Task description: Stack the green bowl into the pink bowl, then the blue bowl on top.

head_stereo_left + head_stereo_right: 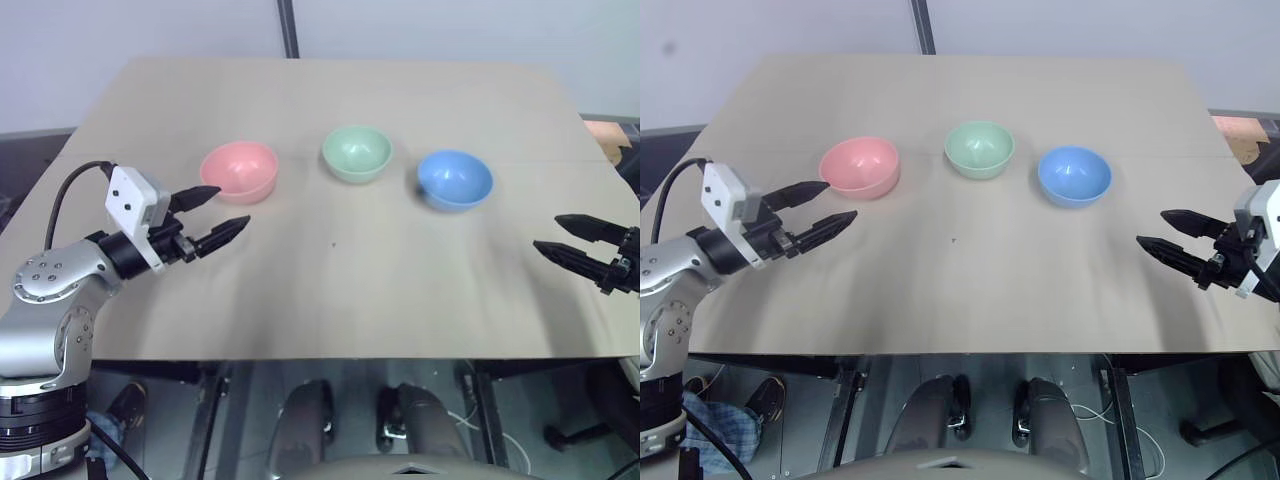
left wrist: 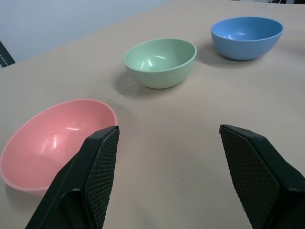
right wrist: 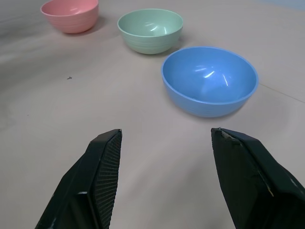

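1. Three bowls in a row across the tan table (image 1: 330, 300), all upright, empty, none stacked, gaps btw each.
2. Pink bowl (image 1: 239, 171) sits at robot's left end of the row; green bowl (image 1: 357, 153) in the middle, slightly farther back; blue bowl (image 1: 455, 179) at right end.
3. Left gripper (image 1: 214, 213) hovers just near side of pink bowl, close to its rim but not touching; fingers spread apart, nothing btw them. Wrist view: pink bowl (image 2: 57, 140) partly behind one finger (image 2: 90, 181), green & blue beyond, clear tabletop btw.
4. Right gripper (image 1: 1170, 232) over table's right edge, well apart from blue bowl; fingers also spread wide, empty. Wrist view: blue bowl (image 3: 209, 80) ahead, beyond the right-hand finger's tip, green and pink farther along the row.
5. Obstructions: nothing on the table btw either gripper and the bowls; only a tiny dark speck (image 1: 953, 240) on the surface near centre.
6. Surroundings: dark vertical post (image 1: 289, 28) behind table's far edge against pale wall; some orange-ish item (image 1: 1240, 130) past the right far corner, can't tell what.
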